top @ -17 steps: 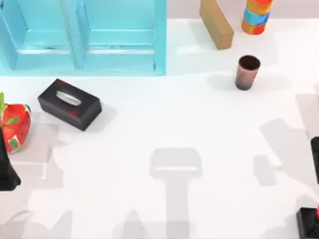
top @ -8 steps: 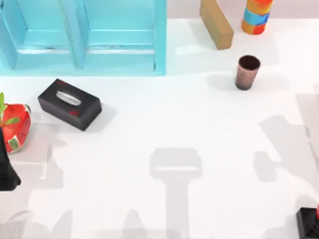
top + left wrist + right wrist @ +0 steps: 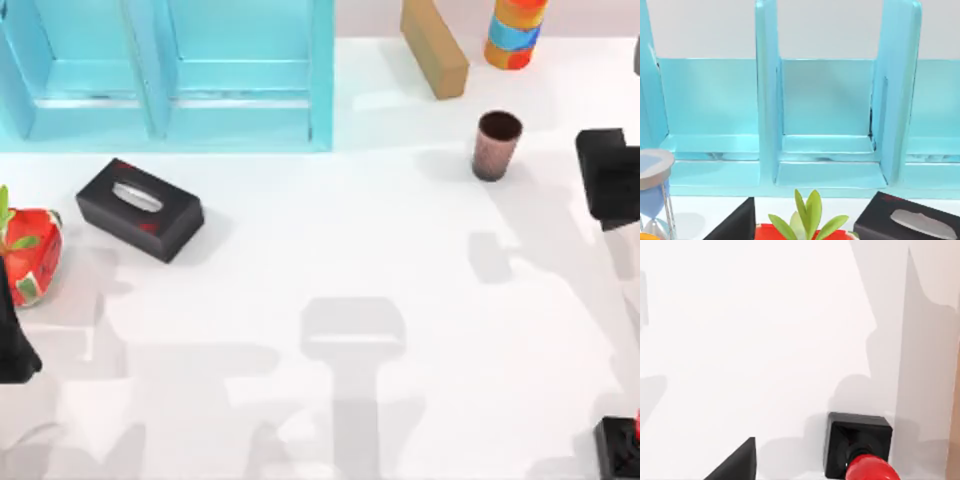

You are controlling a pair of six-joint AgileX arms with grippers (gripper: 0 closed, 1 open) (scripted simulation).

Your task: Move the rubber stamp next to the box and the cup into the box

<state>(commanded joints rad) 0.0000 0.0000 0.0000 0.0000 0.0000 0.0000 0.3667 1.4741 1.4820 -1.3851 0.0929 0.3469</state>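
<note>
The cup (image 3: 496,145), a dark brown tumbler, stands upright at the far right of the table. My right gripper (image 3: 608,180) hovers just right of the cup, apart from it, open and empty. The rubber stamp (image 3: 620,448) sits at the table's near right corner; the right wrist view shows its black base (image 3: 857,440) and red knob (image 3: 870,469), with one fingertip (image 3: 737,462) off to the side. The light blue box (image 3: 320,75) with dividers stands at the far left, seen close up as the box (image 3: 767,100). My left gripper (image 3: 10,345) is parked at the left edge, open.
A black tissue box (image 3: 140,208) lies in front of the blue box. A red pot with a green plant (image 3: 28,255) is at the left edge. A tan block (image 3: 435,45) and an orange-and-blue striped cylinder (image 3: 515,32) stand behind the cup. An hourglass (image 3: 652,195) is near the left gripper.
My right arm has moved from the lower right edge toward the far side and now hovers right of the cup. The cup, stamp and left arm have not moved.
</note>
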